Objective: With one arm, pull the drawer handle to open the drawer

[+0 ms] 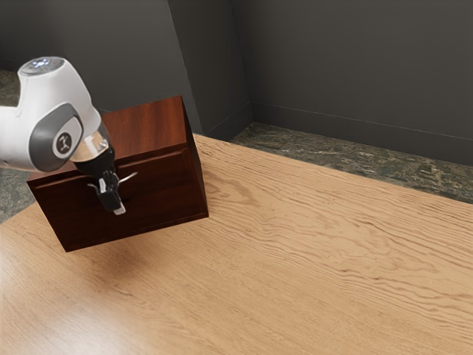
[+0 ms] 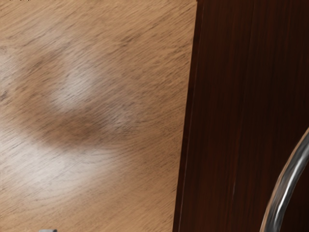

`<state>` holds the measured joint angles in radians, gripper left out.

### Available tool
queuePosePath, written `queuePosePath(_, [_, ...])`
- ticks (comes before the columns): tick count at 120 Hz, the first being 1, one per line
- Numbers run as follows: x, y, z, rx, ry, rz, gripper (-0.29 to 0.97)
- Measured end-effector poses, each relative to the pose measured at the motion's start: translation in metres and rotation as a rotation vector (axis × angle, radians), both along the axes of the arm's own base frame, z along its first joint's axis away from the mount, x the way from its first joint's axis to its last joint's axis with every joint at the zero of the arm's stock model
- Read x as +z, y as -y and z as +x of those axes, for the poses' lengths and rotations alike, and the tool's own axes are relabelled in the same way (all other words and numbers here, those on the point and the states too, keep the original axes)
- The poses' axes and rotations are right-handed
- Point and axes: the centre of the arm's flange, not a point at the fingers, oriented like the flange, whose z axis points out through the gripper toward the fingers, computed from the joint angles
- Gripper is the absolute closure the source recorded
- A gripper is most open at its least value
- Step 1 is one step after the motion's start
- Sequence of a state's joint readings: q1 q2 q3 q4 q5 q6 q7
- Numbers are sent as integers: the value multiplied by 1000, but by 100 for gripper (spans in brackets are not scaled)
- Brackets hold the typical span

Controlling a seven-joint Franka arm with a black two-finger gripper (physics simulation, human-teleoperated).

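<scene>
Mahogany-coloured box (image 1: 151, 126) sits on the counter (image 1: 318, 259) toward the exterior view's left. Its drawer (image 1: 162, 188) looks flush with the front, so not open yet by the look of it. The robot's hand (image 1: 111, 194) is right up against the drawer face, at the thin silver handle (image 1: 129, 177), which sticks out just beside it. Honestly can't tell whether the hand is closed on the handle or just parked next to it, the angle hides that. In the wrist view the handle curves in shiny and close, with the dark drawer face behind it and bare counter off to the side.

So the step looks like the reach-and-grab bit, right before the pull. Next move, going by this: make sure the handle is really pinched, then pull straight out from the drawer face, level with the counter. Pull at a slant and the grip probably slips off that thin bar. Or the whole box gets dragged along, since nothing seems to pin it down.

Surface-wise, the counter is light oak-ish wood with strong wavy grain and a soft sheen, and a blurry shadow (image 2: 63, 130) falls on it under the arm (image 1: 44, 111). Room is plain: dark grey walls (image 1: 332, 52) meeting in a corner, with a mottled stone-look floor (image 1: 355, 155) beyond the counter's edge
</scene>
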<state>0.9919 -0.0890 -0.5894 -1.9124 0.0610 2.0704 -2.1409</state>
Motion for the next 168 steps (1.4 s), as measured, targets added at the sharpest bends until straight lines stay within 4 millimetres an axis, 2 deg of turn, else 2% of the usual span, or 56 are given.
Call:
queuePosePath(69, [-7, 37, -30, 12, -45, 33, 22])
queuePosePath(86, [-11, 39, -38, 26, -44, 13, 21])
queuePosePath(107, [-5, 44, -44, 28, -26, 6, 22])
queuePosePath(123, [-6, 59, -45, 3, -27, 8, 22])
queuePosePath(168, [-9, 60, -53, -52, -36, -22, 23])
